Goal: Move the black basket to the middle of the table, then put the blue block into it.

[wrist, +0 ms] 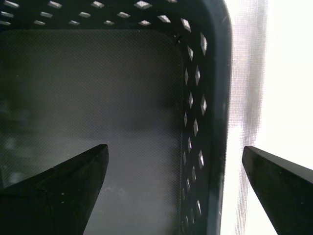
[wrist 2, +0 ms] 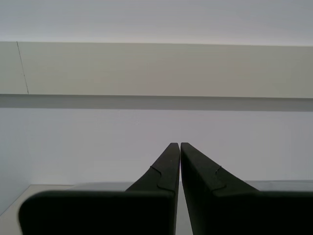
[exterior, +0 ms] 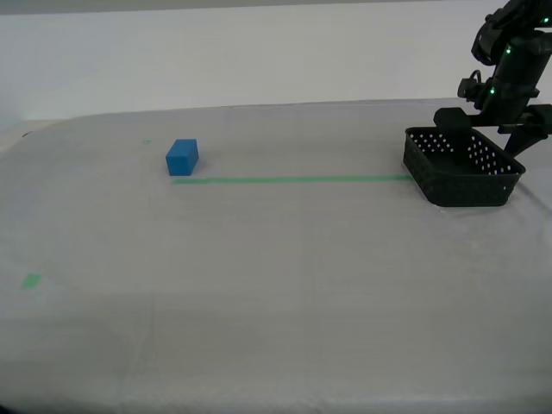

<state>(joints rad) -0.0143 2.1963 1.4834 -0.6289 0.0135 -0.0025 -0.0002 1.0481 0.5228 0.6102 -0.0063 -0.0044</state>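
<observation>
- While my first gripper [wrist: 173, 171] is straddling one wall of the black basket [exterior: 462, 168], its jaws are standing spread wide, one finger inside over the basket floor and the other outside over the cloth, neither visibly touching the wall
- the basket is sitting on the table [exterior: 276, 285] at the exterior view's right, looking square with rounded corners, low black walls pierced by rows of small holes that are letting light through, and a finely textured floor with nothing lying on it
- a thin green tape line [exterior: 291, 179] is running across the cloth and ending at the basket's left side
- the blue block [exterior: 182, 157] is resting well apart from the basket, toward the exterior view's left, just behind the far end of that tape line; it is showing as a small solid bright-blue brick with plain faces, far smaller than the basket
- my second gripper [wrist 2: 180, 145] is pointing at a pale wall, its two dark fingers pressed together at the tips with nothing between them
</observation>
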